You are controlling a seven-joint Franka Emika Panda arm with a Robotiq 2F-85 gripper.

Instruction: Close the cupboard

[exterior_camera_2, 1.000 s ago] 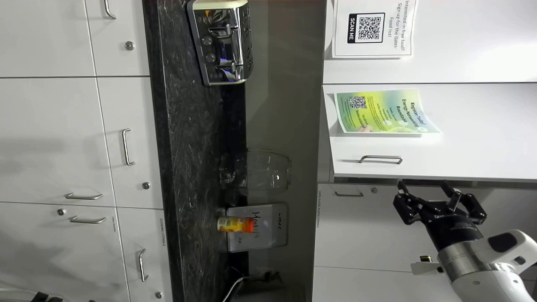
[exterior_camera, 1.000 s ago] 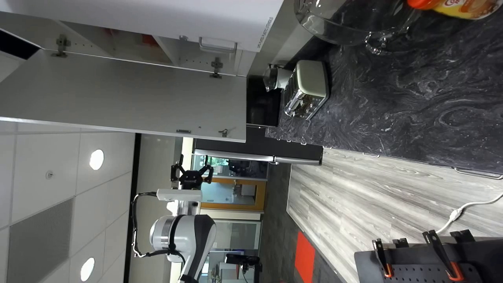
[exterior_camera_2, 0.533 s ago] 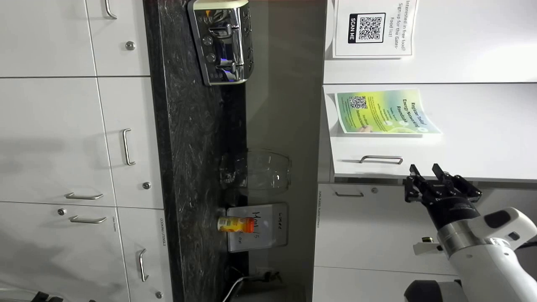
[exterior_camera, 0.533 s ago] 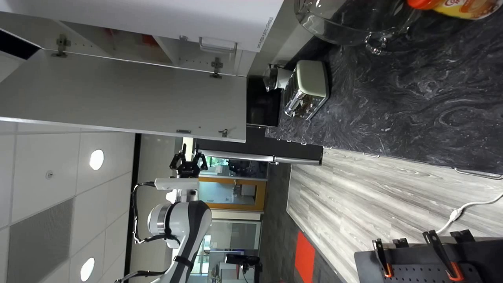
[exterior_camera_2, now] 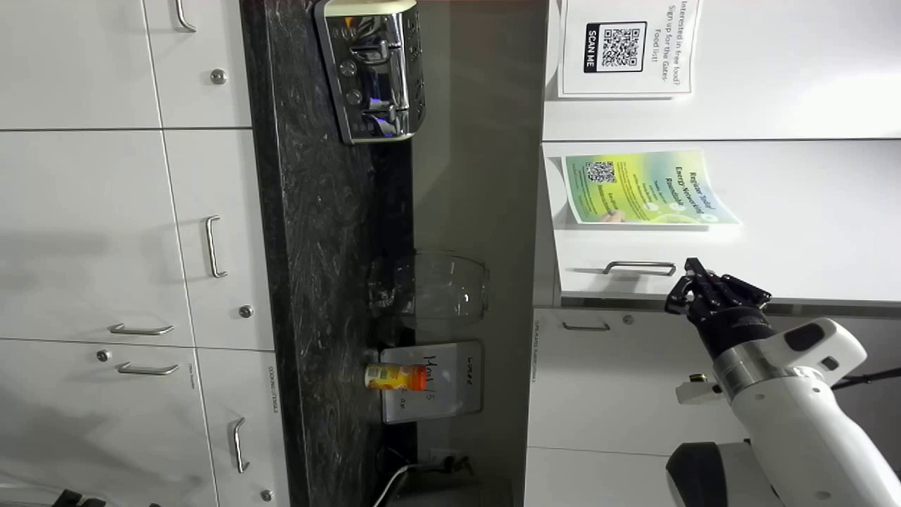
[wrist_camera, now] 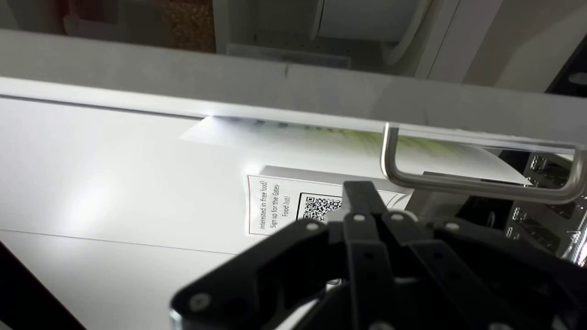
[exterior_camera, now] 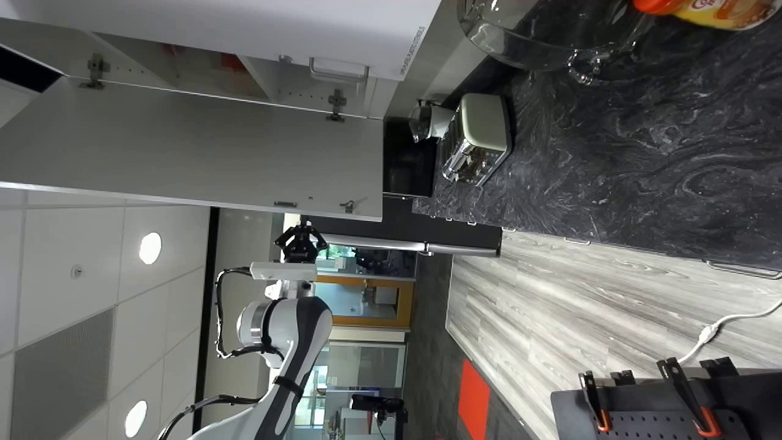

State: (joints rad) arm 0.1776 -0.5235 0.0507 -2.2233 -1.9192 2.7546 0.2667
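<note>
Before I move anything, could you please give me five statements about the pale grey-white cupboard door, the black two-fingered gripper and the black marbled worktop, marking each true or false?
1. The flat pale grey-white cupboard door stands open. True.
2. The black two-fingered gripper is gripping the bent metal door handle. False: the gripper is shut, with the handle outside its grip.
3. The yellow-green paper flyer is on the door's outer face. True.
4. The cream-and-chrome toaster stands on the black marbled worktop. True.
5. The orange-lidded yellow jar stands on top of the toaster. False: the jar stands on the worktop, apart from the toaster.
</note>
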